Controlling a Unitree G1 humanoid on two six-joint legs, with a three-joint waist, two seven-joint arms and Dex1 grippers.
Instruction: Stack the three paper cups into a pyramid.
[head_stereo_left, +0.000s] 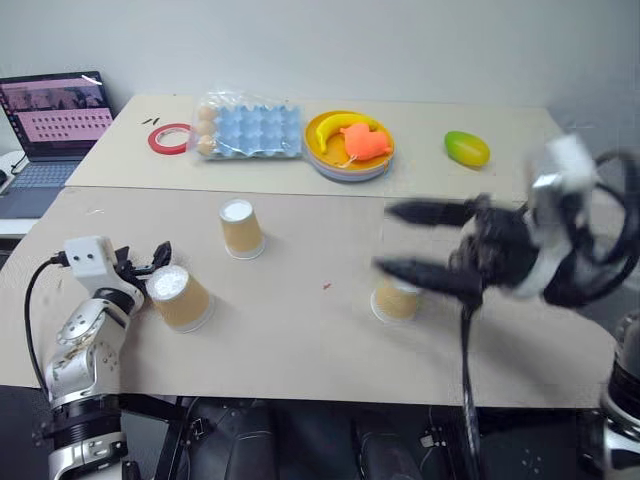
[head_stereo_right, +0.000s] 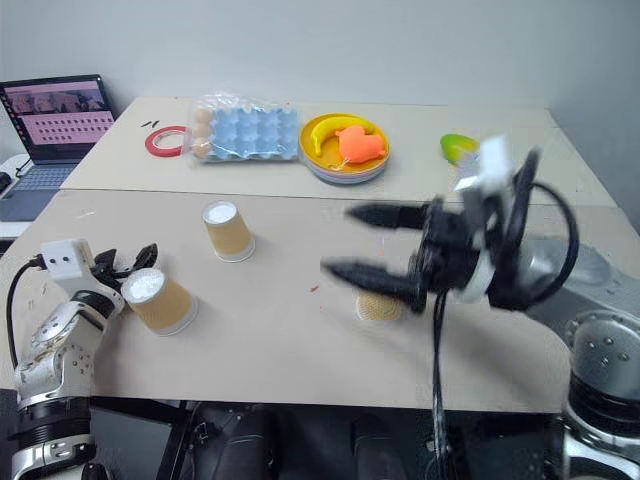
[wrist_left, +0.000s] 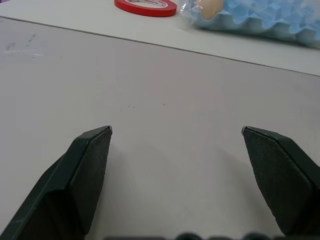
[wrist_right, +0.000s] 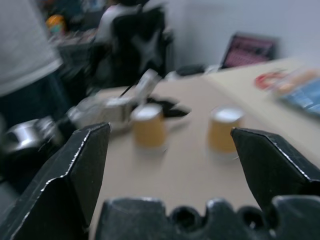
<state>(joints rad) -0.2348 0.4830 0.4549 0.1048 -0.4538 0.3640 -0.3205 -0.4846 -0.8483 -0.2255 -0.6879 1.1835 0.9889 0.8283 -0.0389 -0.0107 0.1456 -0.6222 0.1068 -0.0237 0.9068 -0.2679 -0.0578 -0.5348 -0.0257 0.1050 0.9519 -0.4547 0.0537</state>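
The bench carries three cups, all inverted and well apart: one beside the left gripper, one mid-bench, one under the right gripper. Both grippers' fingers are spread and empty. Risk: the right gripper could tip the light cup beneath it.

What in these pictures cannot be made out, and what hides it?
- Third paper cup: partly covered by the right gripper, head views.
- Laptop: cut off by the left edge; screen content too small.
- Objects behind the person: blurred, right wrist view.
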